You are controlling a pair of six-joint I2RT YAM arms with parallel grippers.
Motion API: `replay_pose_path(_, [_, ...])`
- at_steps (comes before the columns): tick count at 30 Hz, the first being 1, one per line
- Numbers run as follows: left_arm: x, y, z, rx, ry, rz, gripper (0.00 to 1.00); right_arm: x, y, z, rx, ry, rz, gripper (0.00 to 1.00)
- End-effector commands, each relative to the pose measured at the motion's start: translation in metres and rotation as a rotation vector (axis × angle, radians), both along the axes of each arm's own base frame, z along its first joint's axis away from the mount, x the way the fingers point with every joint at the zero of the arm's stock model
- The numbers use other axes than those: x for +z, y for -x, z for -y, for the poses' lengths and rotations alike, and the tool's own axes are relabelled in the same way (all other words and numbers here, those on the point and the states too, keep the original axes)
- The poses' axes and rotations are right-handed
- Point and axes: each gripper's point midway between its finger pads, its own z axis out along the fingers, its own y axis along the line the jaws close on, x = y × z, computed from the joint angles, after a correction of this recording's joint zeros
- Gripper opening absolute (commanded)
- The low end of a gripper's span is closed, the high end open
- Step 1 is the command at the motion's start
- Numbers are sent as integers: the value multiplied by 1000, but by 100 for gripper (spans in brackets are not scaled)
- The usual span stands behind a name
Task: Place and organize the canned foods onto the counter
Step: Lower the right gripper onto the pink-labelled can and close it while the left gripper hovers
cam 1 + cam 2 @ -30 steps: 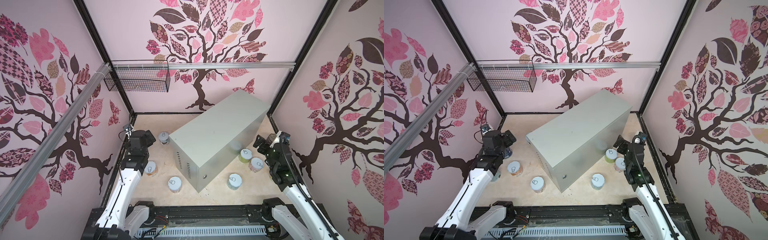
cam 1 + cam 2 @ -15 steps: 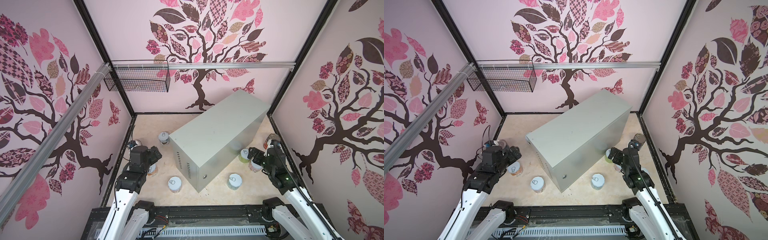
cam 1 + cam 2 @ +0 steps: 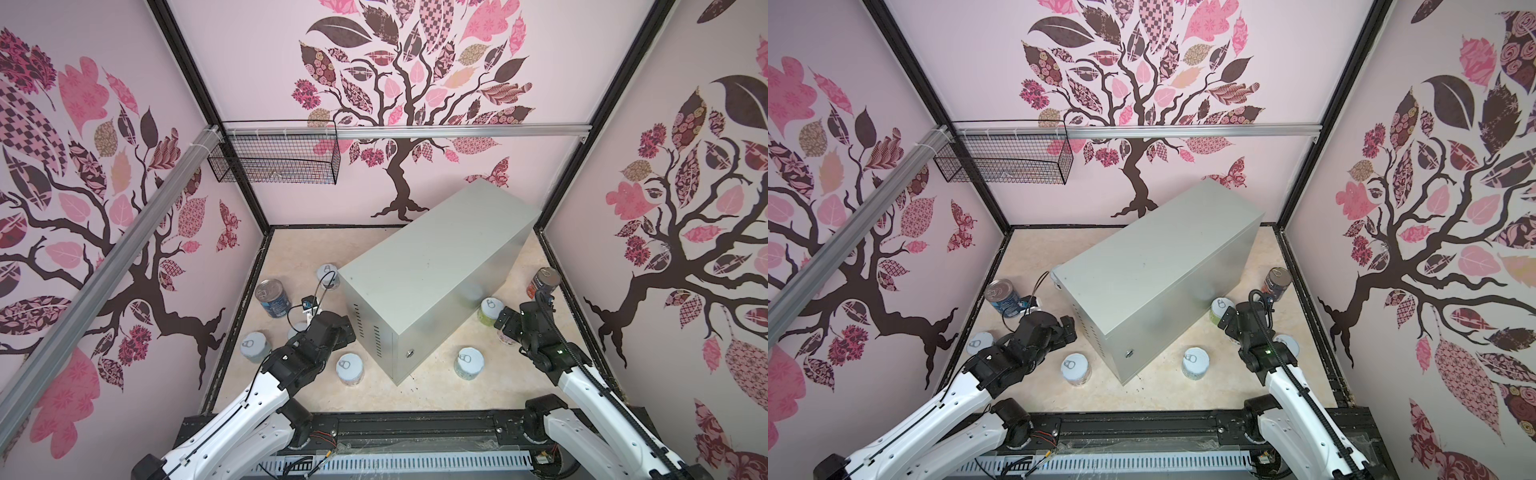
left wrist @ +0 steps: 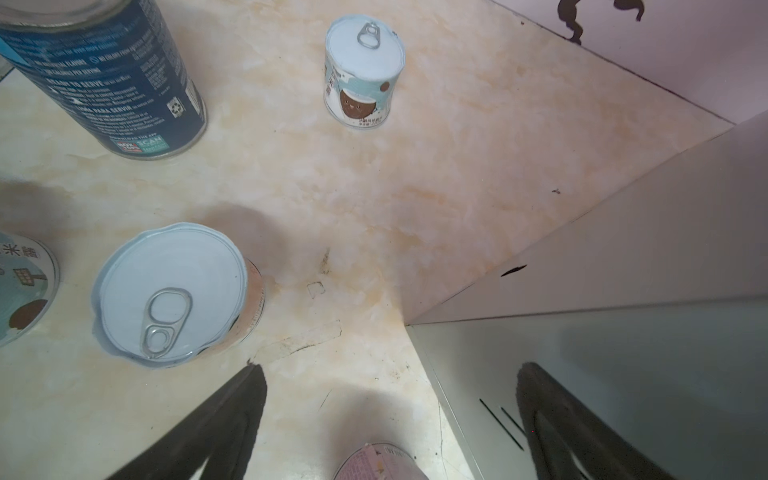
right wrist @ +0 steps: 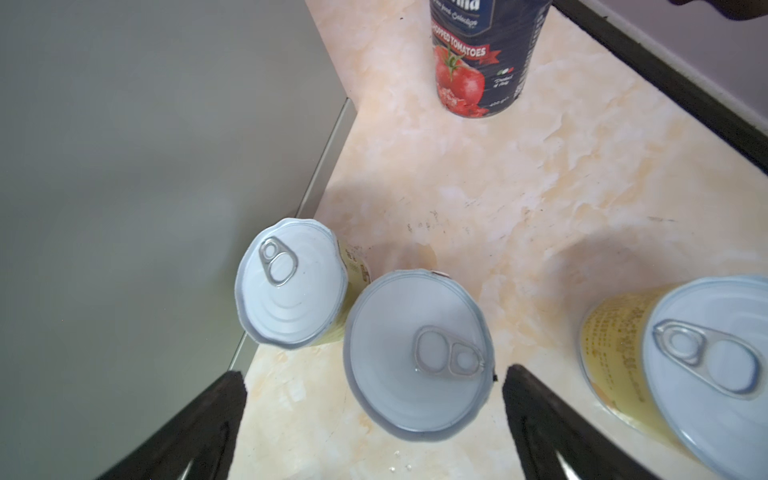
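Observation:
The counter point(image 3: 432, 266) point(image 3: 1154, 270) is a long grey metal box lying diagonally on the floor. Canned foods stand around it: a tall blue can point(image 3: 272, 297) point(image 4: 108, 79), a tomato can point(image 3: 544, 282) point(image 5: 482, 58), and short pull-tab cans point(image 3: 349, 368) point(image 3: 469, 361) point(image 3: 254, 347). My left gripper point(image 3: 340, 328) point(image 4: 390, 370) is open at the counter's near-left corner, with only floor and a pink can's rim point(image 4: 376, 461) between its fingers. My right gripper point(image 3: 505, 322) point(image 5: 374, 374) is open, its fingers flanking a short can point(image 5: 415, 353) beside a yellow-labelled one point(image 5: 291, 282).
A black wire basket point(image 3: 274, 162) hangs on the back-left rail. Another short can point(image 3: 328, 276) stands behind the left gripper, and one point(image 5: 706, 365) stands beside the right. Black frame edges point(image 3: 249, 299) border the beige floor on both sides.
Both grippers came down and toward the front. The left one moved right to the counter's corner; the right one dropped over the short cans. Both tall cans are now uncovered.

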Motion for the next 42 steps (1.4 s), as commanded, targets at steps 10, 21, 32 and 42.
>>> replay_pose_path(10, [0,11,-12,15,44,87,98,-22,4,12,-80,48,-97,100])
replay_pose_path(21, [-3,14,-1,-33,97,85,98,-42,4,10,-78,41,-170,94])
replay_pose_path(32, [-8,12,7,-60,121,72,98,-48,-7,19,-136,20,-182,92])
replay_pose_path(42, [-6,13,6,-61,122,79,98,-51,-19,27,-163,33,-177,92])
